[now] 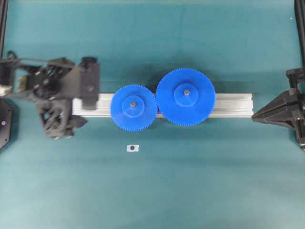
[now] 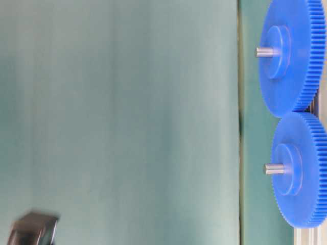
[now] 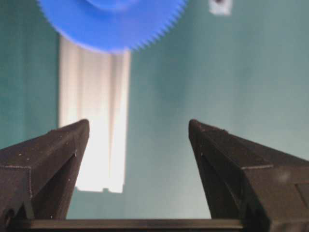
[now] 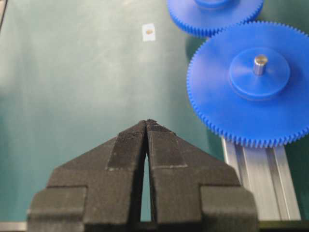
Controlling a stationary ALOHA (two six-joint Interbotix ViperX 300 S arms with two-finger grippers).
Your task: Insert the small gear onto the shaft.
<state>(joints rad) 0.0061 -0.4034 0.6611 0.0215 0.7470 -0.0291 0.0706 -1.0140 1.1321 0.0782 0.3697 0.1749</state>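
Observation:
The small gear [image 1: 133,107] is a blue toothed disc lying flat on the silver rail [image 1: 233,105]. The shaft [image 1: 133,103], a grey pin, sticks up through its hub; the table-level view shows the shaft [image 2: 273,169] standing out of the small gear [image 2: 301,171]. The gear's teeth mesh with the larger blue gear [image 1: 186,97]. My left gripper [image 1: 88,106] hangs open at the rail's left end, just left of the small gear [image 3: 111,24], holding nothing. My right gripper [image 1: 253,116] is shut and empty off the rail's right end.
A small silvery square piece [image 1: 132,148] with a dark centre lies on the green mat in front of the small gear. The larger gear [image 4: 251,82] has its own pin [image 4: 260,63]. Black frame posts stand at the far left and far right.

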